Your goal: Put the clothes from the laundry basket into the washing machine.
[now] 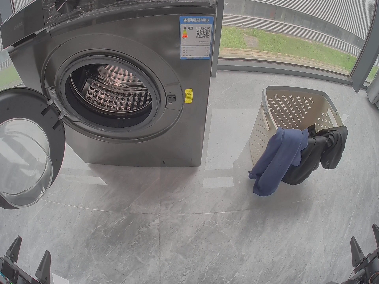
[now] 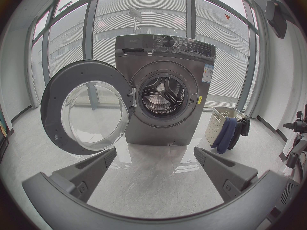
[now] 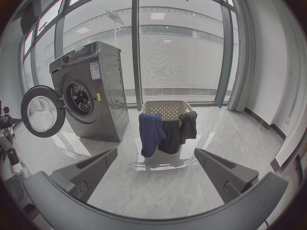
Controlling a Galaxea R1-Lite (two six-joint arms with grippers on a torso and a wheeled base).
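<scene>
Now, both arms sit low at the near edge of the floor, well back from the work. The left gripper (image 1: 32, 246) is at the near left corner, its jaws spread wide with nothing between them. The right gripper (image 1: 364, 233) is at the near right corner, its jaws likewise parted and holding nothing.

Over at the far left of the floor, by the window (image 1: 300, 20), stands the grey washing machine (image 1: 166, 139). Its round door (image 1: 27, 150) is swung fully open to the left, and the ribbed metal drum (image 1: 116, 89) shows through the opening.

Off to the right of the machine, and apart from it, the cream laundry basket (image 1: 300, 103) stands on the floor near the window. The clothes are draped over its near rim and hang down the outside wall. A blue garment (image 1: 278, 160) hangs on the left part of that rim, and a black garment (image 1: 319, 152) lies right beside it, touching it. From the right wrist camera the basket sits almost straight ahead, between the parted jaws.
</scene>
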